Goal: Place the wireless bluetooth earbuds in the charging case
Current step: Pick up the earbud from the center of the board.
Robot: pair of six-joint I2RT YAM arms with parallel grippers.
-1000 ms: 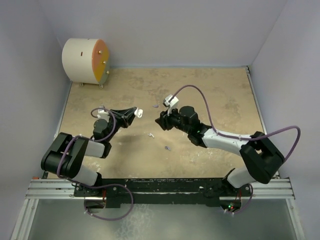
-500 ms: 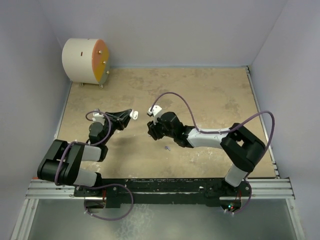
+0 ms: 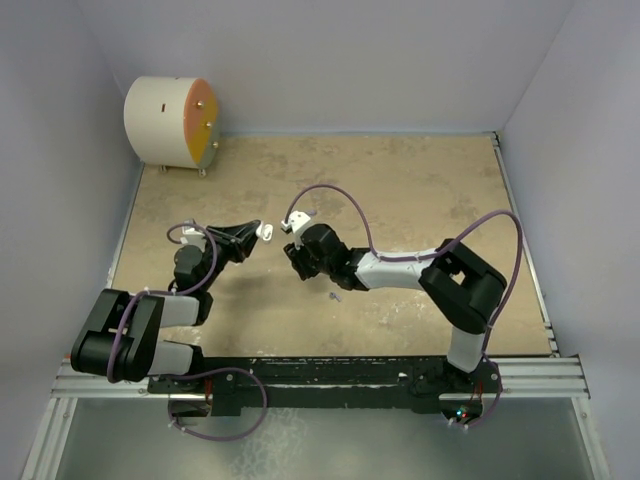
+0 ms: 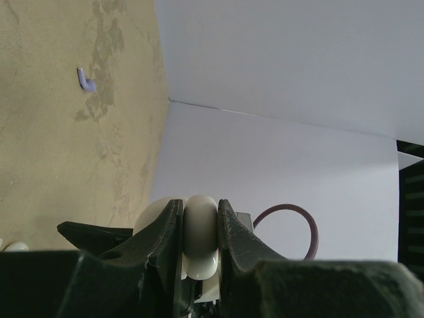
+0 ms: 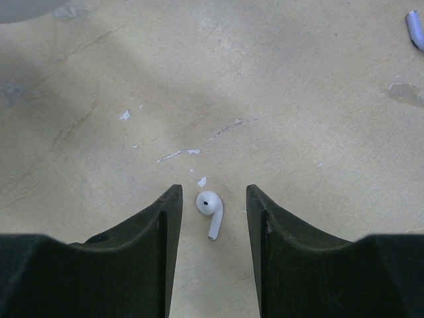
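Now the left jaws are clamped on a white charging case (image 4: 201,232). The right jaws stand open, straddling a white earbud (image 5: 210,207) lying on the tabletop (image 5: 298,99). A lilac earbud (image 4: 86,80) lies apart.

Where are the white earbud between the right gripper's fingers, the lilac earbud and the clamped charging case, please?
white earbud (image 5: 207,205): right wrist view, on its rounded head.
lilac earbud (image 4: 85,81): left wrist view, on its bend.
charging case (image 4: 201,228): left wrist view, on its rounded white edge.
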